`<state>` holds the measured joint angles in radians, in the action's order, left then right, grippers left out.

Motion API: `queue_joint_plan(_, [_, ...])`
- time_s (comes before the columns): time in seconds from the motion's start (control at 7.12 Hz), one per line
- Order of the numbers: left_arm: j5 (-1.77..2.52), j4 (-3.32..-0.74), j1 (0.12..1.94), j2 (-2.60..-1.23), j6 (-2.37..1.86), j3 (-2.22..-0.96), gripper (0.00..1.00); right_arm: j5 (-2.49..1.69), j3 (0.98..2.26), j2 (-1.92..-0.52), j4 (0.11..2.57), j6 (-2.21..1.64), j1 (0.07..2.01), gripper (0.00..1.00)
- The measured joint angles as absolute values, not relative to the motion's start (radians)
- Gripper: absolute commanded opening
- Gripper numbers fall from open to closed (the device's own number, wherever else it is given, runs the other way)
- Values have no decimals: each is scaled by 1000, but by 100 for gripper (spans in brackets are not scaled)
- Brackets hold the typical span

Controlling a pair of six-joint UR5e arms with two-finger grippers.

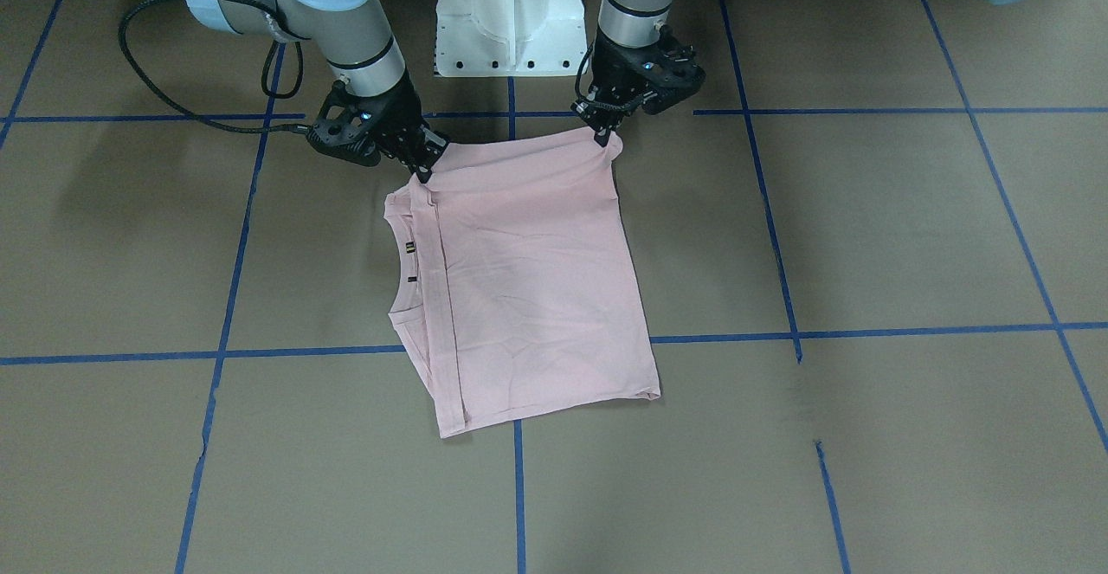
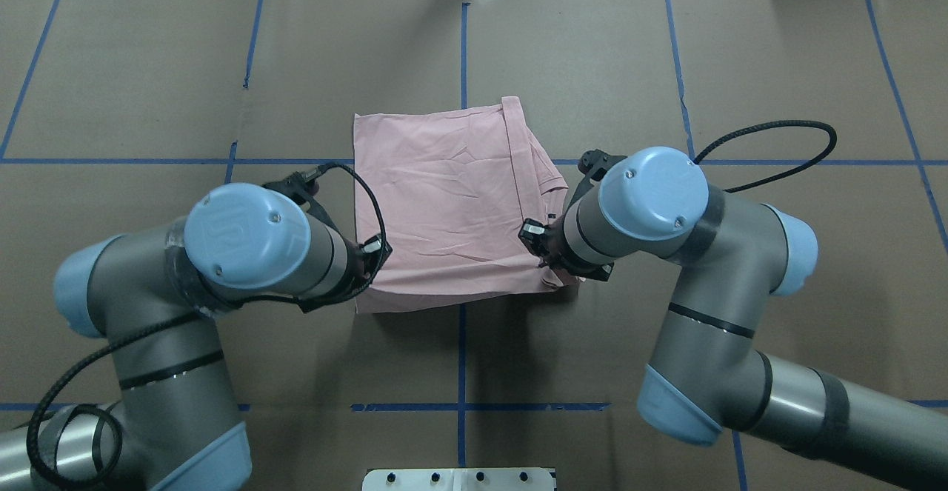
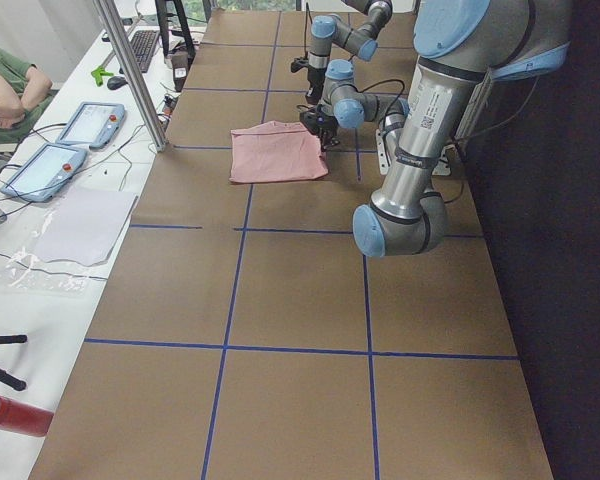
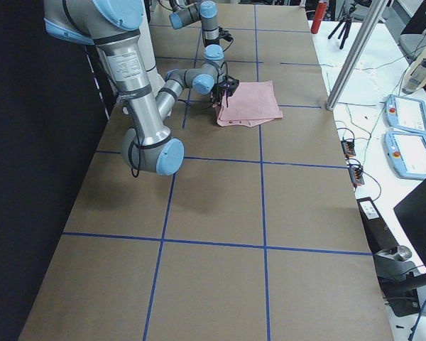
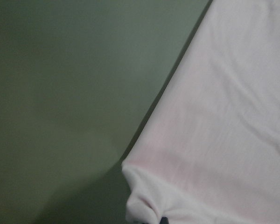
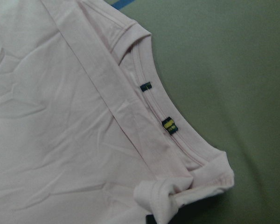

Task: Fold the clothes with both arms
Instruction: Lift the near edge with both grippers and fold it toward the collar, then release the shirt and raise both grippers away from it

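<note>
Pinching corners of the shirt (image 1: 537,280), left gripper (image 1: 602,136) and right gripper (image 1: 426,170) both clamping cloth, white base (image 1: 506,20) standing just behind, tape lines (image 1: 866,332) crossing table (image 1: 909,210).

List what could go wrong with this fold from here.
1. The left gripper and right gripper each pinch only a small bunched corner of the T-shirt; either could slip out when lifted.
2. Near the collar the layers are stacked; the right gripper may hold only some, so the fold could open.
</note>
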<state>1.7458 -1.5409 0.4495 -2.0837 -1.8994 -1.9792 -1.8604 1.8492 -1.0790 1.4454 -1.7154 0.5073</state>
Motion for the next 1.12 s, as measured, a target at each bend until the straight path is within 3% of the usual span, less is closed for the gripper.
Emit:
queue_joint_plan(0.42, [1744, -1705, 500, -2114, -1893, -1818, 0, -1866, 1669, -1015, 1289, -1713, 584, 0])
queue_joint_plan(0.56, [1745, -1732, 541, -2147, -1889, -1757, 22, -1868, 1593, -968, 1270, -1710, 615, 0])
queue_joint_plan(0.7, [1745, -1786, 602, -2207, -1878, -1642, 82, -1875, 1464, -890, 1237, -1698, 653, 20])
queue_joint_plan(0.84, [1745, -1889, 665, -2278, -1844, -1471, 100, -1886, 1300, -802, 1173, -1671, 692, 99])
queue_joint_plan(1.12, [1744, -2059, 771, -2358, -1715, -1219, 100, -1905, 1038, -650, 1086, -1604, 771, 100])
